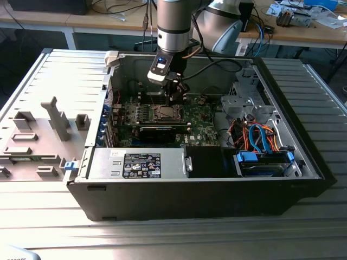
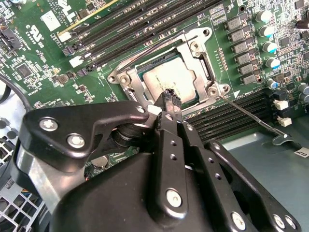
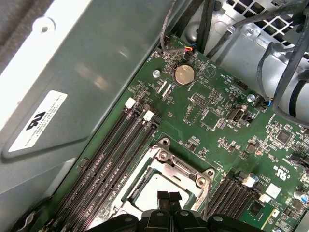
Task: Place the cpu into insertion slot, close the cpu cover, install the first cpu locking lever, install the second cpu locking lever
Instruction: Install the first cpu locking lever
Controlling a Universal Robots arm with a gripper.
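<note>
Exterior view: gripper (image 1: 174,98), PC case (image 1: 217,190), bench (image 1: 162,238)

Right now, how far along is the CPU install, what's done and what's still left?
Done: the cpu sits in the insertion slot, and the cpu cover looks lowered over it. In hand: the gripper, shut with nothing in it, is poised at the cover's edge; I cannot tell whether it touches. Left: a locking lever sticks out unlatched beside the slot, so at least that lever remains to install.
</note>
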